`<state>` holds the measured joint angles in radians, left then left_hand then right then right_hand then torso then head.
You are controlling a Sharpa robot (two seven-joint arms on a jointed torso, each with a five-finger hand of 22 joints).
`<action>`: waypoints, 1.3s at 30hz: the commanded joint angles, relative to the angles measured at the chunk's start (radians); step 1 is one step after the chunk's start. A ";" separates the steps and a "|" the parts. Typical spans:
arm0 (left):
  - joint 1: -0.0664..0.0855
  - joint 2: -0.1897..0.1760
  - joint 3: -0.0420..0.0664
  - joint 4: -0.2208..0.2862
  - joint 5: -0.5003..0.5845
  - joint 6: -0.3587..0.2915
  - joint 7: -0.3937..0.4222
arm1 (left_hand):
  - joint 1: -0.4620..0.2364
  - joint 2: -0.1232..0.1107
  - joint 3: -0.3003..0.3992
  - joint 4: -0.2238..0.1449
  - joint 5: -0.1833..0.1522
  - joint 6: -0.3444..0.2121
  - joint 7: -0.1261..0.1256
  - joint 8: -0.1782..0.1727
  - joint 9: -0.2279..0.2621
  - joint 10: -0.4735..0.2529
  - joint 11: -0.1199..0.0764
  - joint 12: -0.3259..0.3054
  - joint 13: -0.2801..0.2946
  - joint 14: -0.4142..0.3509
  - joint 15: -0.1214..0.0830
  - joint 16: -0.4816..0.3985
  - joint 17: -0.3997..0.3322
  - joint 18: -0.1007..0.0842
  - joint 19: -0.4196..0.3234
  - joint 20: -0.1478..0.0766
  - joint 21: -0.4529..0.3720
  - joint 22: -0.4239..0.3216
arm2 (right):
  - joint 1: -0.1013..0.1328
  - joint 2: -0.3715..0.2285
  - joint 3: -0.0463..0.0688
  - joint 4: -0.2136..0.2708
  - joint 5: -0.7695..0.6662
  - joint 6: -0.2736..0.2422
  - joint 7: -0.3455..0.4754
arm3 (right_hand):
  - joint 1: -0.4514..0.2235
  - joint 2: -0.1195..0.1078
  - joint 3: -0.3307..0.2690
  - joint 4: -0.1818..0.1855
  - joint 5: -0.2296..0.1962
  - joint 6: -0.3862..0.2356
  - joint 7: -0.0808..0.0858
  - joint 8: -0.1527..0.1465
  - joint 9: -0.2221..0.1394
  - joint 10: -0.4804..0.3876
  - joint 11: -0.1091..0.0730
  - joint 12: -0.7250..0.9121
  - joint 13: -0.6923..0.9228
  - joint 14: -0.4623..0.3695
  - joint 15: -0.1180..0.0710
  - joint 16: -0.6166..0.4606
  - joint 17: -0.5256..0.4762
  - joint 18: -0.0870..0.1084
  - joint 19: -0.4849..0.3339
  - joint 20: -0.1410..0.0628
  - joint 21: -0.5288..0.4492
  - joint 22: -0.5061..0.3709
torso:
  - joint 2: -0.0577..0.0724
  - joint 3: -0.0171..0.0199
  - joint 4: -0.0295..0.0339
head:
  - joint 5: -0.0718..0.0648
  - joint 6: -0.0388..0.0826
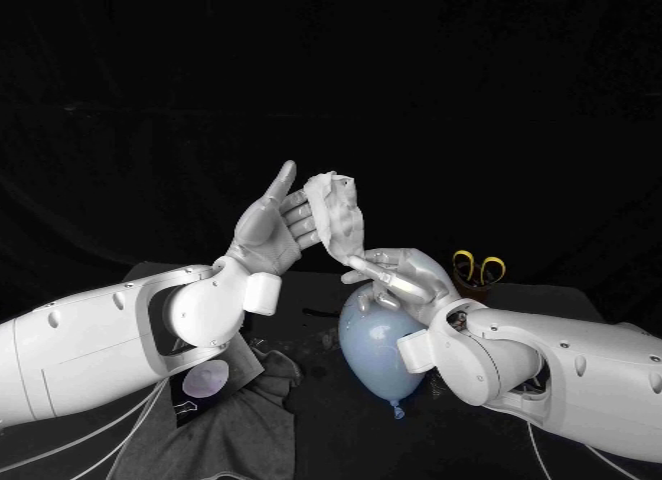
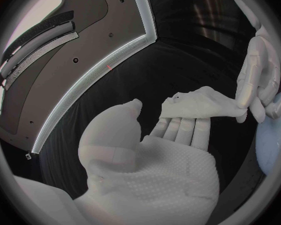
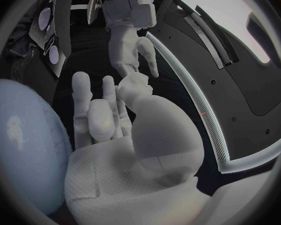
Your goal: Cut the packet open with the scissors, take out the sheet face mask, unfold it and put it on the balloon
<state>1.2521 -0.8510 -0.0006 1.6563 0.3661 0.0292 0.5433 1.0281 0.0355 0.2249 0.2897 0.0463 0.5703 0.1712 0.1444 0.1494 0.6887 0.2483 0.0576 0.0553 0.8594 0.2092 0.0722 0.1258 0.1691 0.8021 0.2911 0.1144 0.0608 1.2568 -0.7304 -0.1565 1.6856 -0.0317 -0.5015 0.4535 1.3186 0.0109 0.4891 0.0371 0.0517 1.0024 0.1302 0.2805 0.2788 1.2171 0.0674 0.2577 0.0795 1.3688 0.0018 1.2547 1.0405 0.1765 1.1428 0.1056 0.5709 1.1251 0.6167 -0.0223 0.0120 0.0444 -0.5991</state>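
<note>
While pinching the sheet face mask (image 1: 336,205) mid-frame in the right hand (image 1: 393,275), clamp its top with the flat-fingered left hand (image 1: 274,235).

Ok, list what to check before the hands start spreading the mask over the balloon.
1. White sheet face mask out of its packet and lifted off the table: ok.
2. Right hand pinches the mask's lower end: ok.
3. Left hand has a firm grip: cannot tell. The mask lies against its fingers, and the thumb stands apart.
4. Mask unfolded: not ok, it is bunched into a narrow strip.
5. Pale blue balloon below the two hands, ready to take the mask: ok.
6. Yellow-handled scissors out of the way behind the right hand: ok.
</note>
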 commanded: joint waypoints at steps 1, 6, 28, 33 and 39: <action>0.001 0.002 0.001 0.001 0.003 0.000 0.010 | 0.009 -0.001 -0.006 -0.001 0.002 0.008 0.124 0.005 0.001 0.005 0.000 -0.001 0.001 -0.002 -0.004 0.001 0.001 -0.001 -0.008 0.000 -0.006 -0.002 | 0.000 0.001 0.001 0.002 0.013 -0.014 0.016 | 0.007 0.011 0.005 -0.003 -0.003 0.011 -0.003 0.015 0.011 0.020 -0.007 0.006 0.003 0.005 -0.008 0.007 0.005 -0.003 0.013 -0.001 0.015 0.007 | 0.000 0.0005 -0.0008 | -0.001 -0.002; 0.001 0.004 0.001 0.000 0.003 0.000 0.010 | 0.011 0.000 -0.006 -0.001 0.003 0.009 0.124 0.005 0.001 0.007 0.000 -0.001 0.001 -0.002 -0.004 0.001 0.001 -0.001 -0.009 0.000 -0.006 -0.002 | 0.000 0.002 0.001 -0.001 0.024 -0.028 0.019 | 0.005 0.012 0.015 -0.010 -0.003 0.014 -0.008 0.029 0.021 0.035 -0.013 0.009 0.004 0.013 -0.015 0.011 0.011 -0.007 0.023 -0.008 0.035 0.017 | 0.000 0.0006 -0.0006 | -0.002 0.003; 0.002 0.016 -0.001 -0.105 -0.211 -0.121 -0.070 | 0.119 -0.038 -0.125 -0.001 0.002 -0.061 0.129 -0.017 -0.014 -0.209 0.023 -0.015 -0.012 -0.384 0.047 -0.016 -0.058 -0.114 -0.545 0.007 -0.083 -0.029 | 0.082 -0.045 0.016 -0.056 -0.160 0.258 -0.079 | -0.004 0.006 0.075 -0.050 -0.003 0.005 -0.011 0.071 0.060 0.060 -0.018 0.013 0.019 -0.002 -0.019 -0.020 -0.022 -0.005 0.002 -0.017 0.013 0.015 | -0.004 0.0007 -0.0011 | -0.045 0.042; 0.002 0.026 -0.002 -0.140 -0.238 -0.151 -0.104 | 0.144 -0.041 -0.134 -0.004 0.002 -0.062 0.130 -0.018 -0.015 -0.205 0.023 -0.013 -0.010 -0.376 0.046 -0.003 -0.052 -0.114 -0.543 0.007 -0.080 -0.026 | 0.143 -0.046 0.017 -0.103 -0.205 0.365 -0.108 | -0.005 0.006 0.078 -0.053 -0.003 0.006 -0.012 0.076 0.064 0.062 -0.019 0.014 0.021 -0.003 -0.020 -0.021 -0.022 -0.006 0.002 -0.017 0.017 0.018 | -0.004 0.0003 -0.0010 | -0.060 0.056; 0.003 0.038 -0.005 -0.189 -0.262 -0.180 -0.129 | 0.168 -0.043 -0.146 -0.003 0.002 -0.061 0.130 -0.019 -0.015 -0.204 0.023 -0.013 -0.010 -0.369 0.045 0.012 -0.045 -0.113 -0.522 0.007 -0.072 -0.021 | 0.212 -0.037 0.018 -0.161 -0.193 0.487 -0.153 | -0.006 0.004 0.086 -0.061 -0.002 0.006 -0.012 0.083 0.072 0.067 -0.020 0.016 0.026 0.004 -0.022 -0.012 -0.008 -0.008 0.009 -0.018 0.037 0.028 | -0.006 0.0001 0.0003 | -0.070 0.072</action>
<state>1.2530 -0.8165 -0.0060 1.4805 0.1529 -0.1097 0.4487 1.1860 -0.0064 0.0869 0.2869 0.0463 0.5123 0.1610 0.1310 0.1361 0.4860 0.2714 0.0434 0.0443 0.4881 0.2554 0.0803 0.0799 0.0679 0.2739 0.2949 0.0385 0.0386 1.4559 -0.7713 -0.1396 1.5389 -0.1954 -0.1679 0.3523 1.3224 0.0146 0.5622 -0.0169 0.0462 1.0054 0.1192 0.3304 0.2987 1.2745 0.0478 0.2699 0.1041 1.3700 -0.0176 1.2365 1.0301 0.1618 1.1460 0.0881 0.6023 1.1518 0.6118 -0.0222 0.0113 -0.0209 -0.5350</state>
